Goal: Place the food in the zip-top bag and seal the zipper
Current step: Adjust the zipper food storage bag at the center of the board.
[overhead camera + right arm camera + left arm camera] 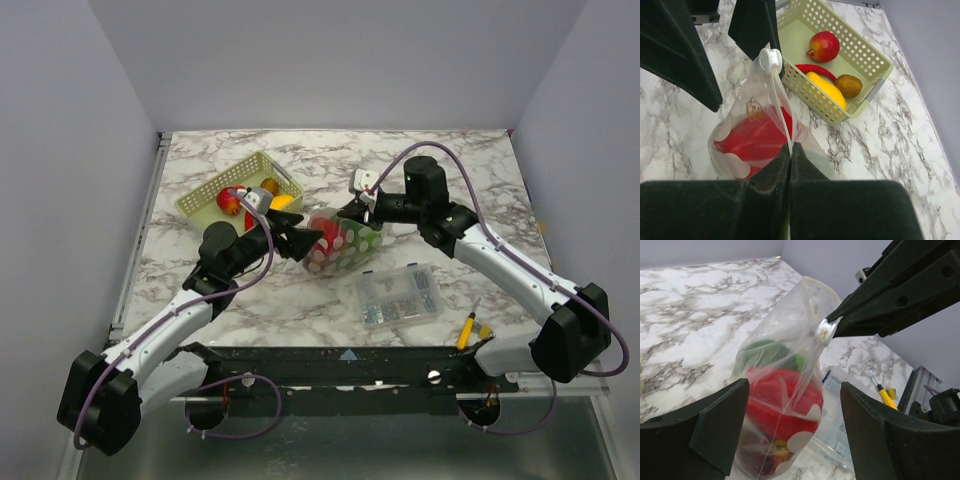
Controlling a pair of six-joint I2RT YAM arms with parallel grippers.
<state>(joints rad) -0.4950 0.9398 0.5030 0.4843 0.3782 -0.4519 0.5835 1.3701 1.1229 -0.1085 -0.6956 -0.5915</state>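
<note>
The zip-top bag lies mid-table, clear with white dots, holding a red food and a green food. My right gripper is shut on the zipper at the bag's mouth edge, jaws closed on the white strip. My left gripper is open, with the bag's end between its fingers but not gripped. A white tab sits at the zipper's far end. More food lies in the basket: a red fruit, a red chili, a yellow piece and a brown one.
The pale yellow-green lattice basket stands at the back left, clear of the bag. A rigid clear compartment box lies in front of the bag. A yellow-handled tool lies near the front right edge.
</note>
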